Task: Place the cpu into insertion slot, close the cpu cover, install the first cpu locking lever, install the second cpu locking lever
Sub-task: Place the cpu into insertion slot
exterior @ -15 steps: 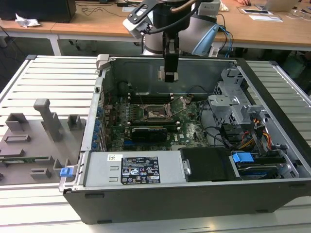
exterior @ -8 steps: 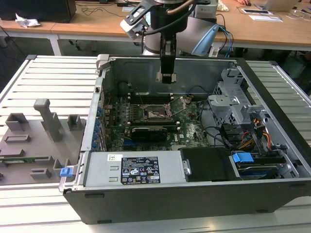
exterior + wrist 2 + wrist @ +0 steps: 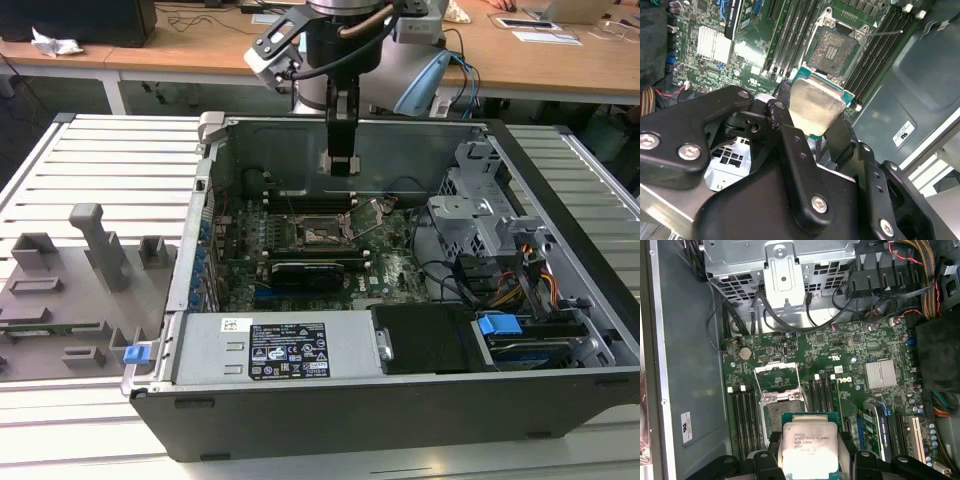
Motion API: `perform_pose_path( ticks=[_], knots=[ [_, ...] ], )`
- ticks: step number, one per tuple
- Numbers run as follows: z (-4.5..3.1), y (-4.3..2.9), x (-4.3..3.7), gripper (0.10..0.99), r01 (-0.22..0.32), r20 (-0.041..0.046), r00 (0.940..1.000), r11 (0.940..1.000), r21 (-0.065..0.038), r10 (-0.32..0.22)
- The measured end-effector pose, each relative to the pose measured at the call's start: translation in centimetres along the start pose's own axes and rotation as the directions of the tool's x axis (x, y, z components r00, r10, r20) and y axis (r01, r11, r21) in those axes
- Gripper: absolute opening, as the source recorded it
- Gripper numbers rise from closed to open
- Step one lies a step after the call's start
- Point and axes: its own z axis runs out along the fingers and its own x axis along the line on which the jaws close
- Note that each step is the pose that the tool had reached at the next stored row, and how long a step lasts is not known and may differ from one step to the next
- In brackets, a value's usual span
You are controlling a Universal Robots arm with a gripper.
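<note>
Silver-grey cpu [image 3: 807, 445] pinched between fingers [image 3: 839, 131], hovering above green motherboard [image 3: 850, 355] close to uncovered insertion slot [image 3: 832, 47].

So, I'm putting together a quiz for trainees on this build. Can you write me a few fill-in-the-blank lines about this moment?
1. The hand is shut on the ___.
2. The insertion slot is ___, with no chip in it.
3. The cpu cover is flipped ___, off the slot.
4. The board around the slot is coloured ___.
Missing words: cpu; empty; open; green.
</note>
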Motion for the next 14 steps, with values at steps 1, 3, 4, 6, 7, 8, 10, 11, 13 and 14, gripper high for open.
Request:
perform_pose_path(
  ticks=[1, 3, 4, 6, 7, 8, 10, 11, 13, 14],
  knots=[
    [0.05, -0.01, 0.0, 0.529, 0.0, -0.0001, 1.0, 1.0, -0.001, 0.0],
    [0.1, -0.01, 0.0, 0.529, 0.0, 0.0001, 1.0, 1.0, -0.001, 0.0],
    [0.11, -0.01, 0.0, 0.529, 0.0, 0.0001, 1.0, 1.0, -0.001, 0.0],
    [0.17, -0.02, 0.0, 0.529, 0.0, -0.0001, 1.0, 1.0, -0.001, 0.0],
    [0.19, -0.02, 0.0, 0.529, 0.0, -0.0001, 1.0, 1.0, -0.001, 0.0],
    [0.21, -0.03, 0.0, 0.529, 0.0, -0.0001, 1.0, 1.0, -0.001, 0.0],
    [0.23, -0.03, 0.0, 0.529, 0.0, -0.0001, 1.0, 1.0, -0.001, 0.0],
    [0.25, -0.03, 0.0, 0.529, 0.0, -0.0002, 1.0, 1.0, -0.001, 0.0],
    [0.28, -0.03, -0.01, 0.529, 0.0, -0.0002, 1.0, 1.0, -0.001, 0.0],
    [0.3, -0.03, -0.01, 0.529, 0.0, -0.0001, 1.0, 1.0, -0.001, 0.0]
  ],
)
